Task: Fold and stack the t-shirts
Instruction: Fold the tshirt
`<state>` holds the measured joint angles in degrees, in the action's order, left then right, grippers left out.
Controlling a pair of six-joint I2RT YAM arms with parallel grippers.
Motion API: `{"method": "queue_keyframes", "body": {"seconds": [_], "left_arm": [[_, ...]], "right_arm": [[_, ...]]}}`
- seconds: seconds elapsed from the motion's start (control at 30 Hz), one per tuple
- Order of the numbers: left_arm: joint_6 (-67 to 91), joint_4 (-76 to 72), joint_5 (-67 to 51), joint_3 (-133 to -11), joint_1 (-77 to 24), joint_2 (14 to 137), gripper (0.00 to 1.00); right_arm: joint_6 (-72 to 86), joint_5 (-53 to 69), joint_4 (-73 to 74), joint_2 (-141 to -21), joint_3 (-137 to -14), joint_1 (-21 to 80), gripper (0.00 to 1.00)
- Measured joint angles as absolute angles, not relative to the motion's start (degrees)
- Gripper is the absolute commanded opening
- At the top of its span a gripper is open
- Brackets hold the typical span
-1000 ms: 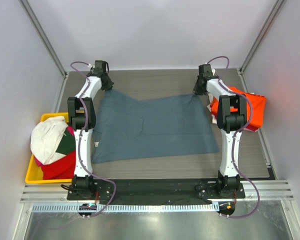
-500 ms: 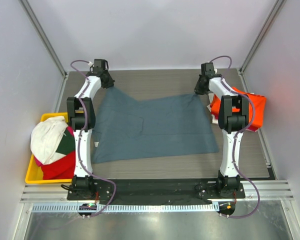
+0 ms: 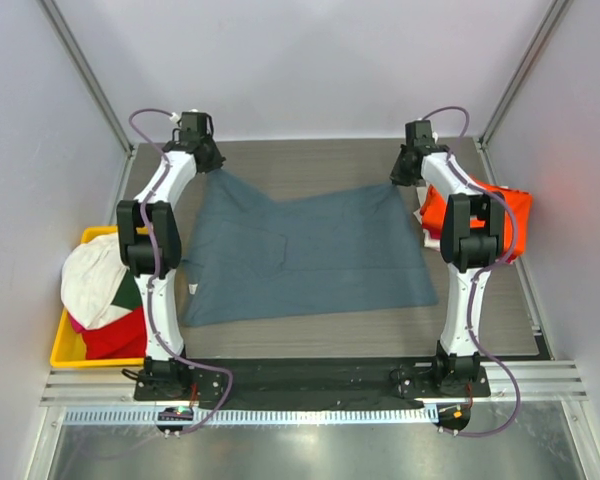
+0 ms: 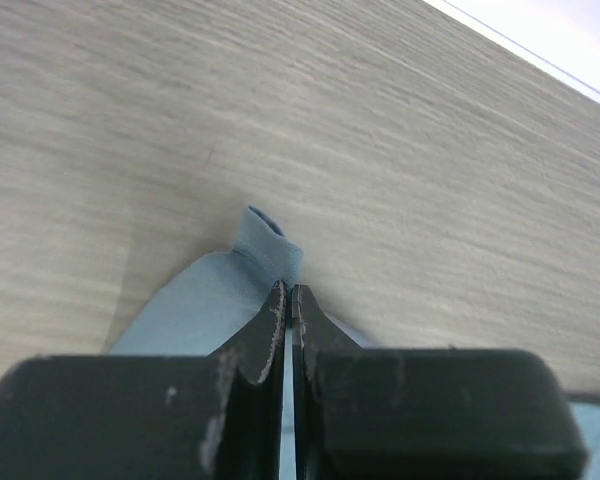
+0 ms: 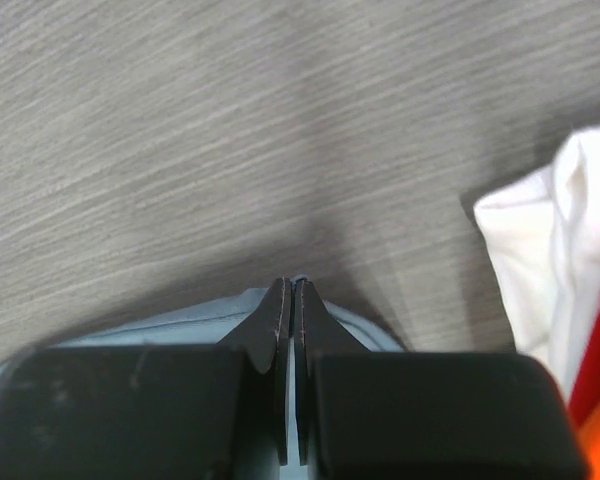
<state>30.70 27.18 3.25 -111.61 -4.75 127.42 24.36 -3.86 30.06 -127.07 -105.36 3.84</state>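
The slate blue-grey t-shirt (image 3: 310, 255) lies spread across the middle of the table. My left gripper (image 3: 211, 166) is shut on its far left corner (image 4: 265, 240), which pokes out past the closed fingertips. At the far right corner (image 5: 310, 300), my right gripper (image 3: 397, 180) is shut on the cloth edge. Both far corners are lifted a little off the table. An orange t-shirt (image 3: 505, 215) lies folded at the right, with white cloth (image 5: 550, 260) beside it. White, dark green and red t-shirts (image 3: 100, 290) are heaped in the bin at the left.
A yellow plastic bin (image 3: 65, 350) sits on the table at its left edge. Grey walls with metal posts close in the back and both sides. Bare wood-grain table (image 3: 310, 160) lies beyond the shirt's far edge.
Both grippers have moved a little toward the back wall, pulling the blue-grey shirt's far corners with them. The left arm has stretched further back.
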Motion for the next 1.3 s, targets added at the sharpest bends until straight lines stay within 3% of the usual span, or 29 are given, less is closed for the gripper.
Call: {"method": "queue_keyframes", "body": {"seconds": [0.4,1.3], "left_arm": [[28.4,26.4,8.3,-97.8,-7.8,113.9,0.0],[27.6,30.5,15.9,-79.0,-12.3,85.2,0.0]], "right_arm": [[25.6,-3.9,31.3,-120.9,-98.5,2.7,0.01],[25.8,-5.0,31.3,-104.0,-80.1,2.1,0.01]]}}
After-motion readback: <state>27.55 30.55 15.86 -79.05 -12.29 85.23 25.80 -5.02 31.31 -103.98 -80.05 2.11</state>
